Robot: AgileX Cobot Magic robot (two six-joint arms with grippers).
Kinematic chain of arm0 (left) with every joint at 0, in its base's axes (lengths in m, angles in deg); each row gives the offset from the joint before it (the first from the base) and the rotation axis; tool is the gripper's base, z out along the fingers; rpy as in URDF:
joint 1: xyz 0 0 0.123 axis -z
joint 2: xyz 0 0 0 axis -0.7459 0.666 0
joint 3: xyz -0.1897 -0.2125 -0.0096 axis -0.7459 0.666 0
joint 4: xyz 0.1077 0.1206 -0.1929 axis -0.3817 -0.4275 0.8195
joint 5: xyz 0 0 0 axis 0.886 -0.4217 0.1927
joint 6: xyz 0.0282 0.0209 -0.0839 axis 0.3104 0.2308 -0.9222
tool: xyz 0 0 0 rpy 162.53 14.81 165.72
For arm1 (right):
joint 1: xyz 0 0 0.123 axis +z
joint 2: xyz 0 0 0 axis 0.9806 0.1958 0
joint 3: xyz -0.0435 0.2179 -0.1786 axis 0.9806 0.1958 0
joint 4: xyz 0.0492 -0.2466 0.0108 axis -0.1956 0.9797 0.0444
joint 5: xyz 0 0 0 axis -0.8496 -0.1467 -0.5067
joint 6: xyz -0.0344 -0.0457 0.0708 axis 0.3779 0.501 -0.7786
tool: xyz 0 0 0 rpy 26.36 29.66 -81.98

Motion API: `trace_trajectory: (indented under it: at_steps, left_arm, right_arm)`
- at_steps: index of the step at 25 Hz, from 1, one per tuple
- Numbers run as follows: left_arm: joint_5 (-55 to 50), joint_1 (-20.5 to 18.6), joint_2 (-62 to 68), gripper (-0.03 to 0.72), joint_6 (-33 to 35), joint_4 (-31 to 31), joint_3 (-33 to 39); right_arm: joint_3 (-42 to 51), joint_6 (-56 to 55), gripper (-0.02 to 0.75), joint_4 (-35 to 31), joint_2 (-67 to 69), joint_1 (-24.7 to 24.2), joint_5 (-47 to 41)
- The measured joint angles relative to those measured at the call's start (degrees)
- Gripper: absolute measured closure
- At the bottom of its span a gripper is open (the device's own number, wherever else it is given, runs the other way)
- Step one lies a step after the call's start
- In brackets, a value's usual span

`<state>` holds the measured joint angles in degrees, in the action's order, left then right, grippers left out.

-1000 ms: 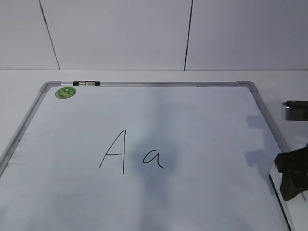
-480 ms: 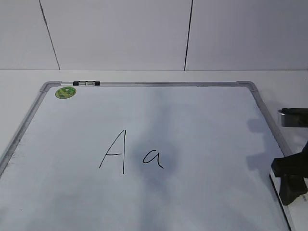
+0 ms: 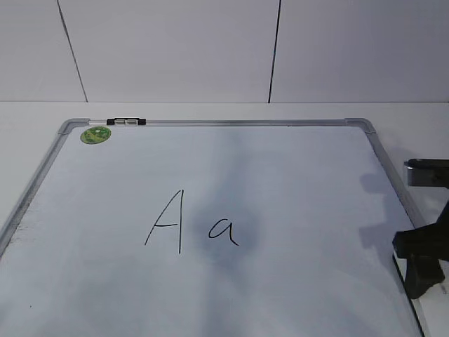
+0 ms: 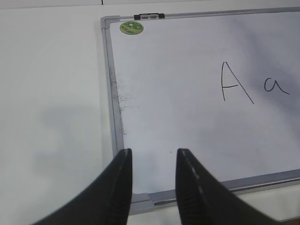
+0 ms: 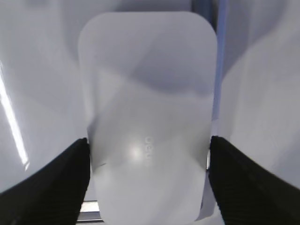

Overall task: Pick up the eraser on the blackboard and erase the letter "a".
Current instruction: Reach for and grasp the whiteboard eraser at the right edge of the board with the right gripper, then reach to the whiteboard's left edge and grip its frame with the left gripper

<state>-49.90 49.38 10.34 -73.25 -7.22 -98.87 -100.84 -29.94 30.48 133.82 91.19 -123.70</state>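
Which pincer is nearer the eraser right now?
Right. The right pincer straddles the eraser, fingers at both sides. The left pincer hovers short of the blackboard's near left corner.

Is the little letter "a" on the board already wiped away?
No, the small letter "a" is intact in black marker on the blackboard, just right of the capital "A".

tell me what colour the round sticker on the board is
Green sticker, clearest in the left wrist view.

Looks like a lab/test bench, not a home: bare white tabletop (image 3: 210, 111) w/ a silver-framed blackboard (image 3: 382, 168) laid flat, plain white panelled wall (image 3: 175, 49) w/ dark seams behind, black robot gripper (image 4: 153, 161) over the board's corner.
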Motion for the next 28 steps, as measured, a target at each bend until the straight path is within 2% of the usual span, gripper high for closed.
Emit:
trace_trajectory:
  at_steps: [28]
  left_arm:
    - [0.0, 0.1, 0.0, 0.449, 0.0, 0.0, 0.0]
  right_arm:
    - [0.0, -0.15, 0.167, 0.0, 1.77, 0.0, 0.5]
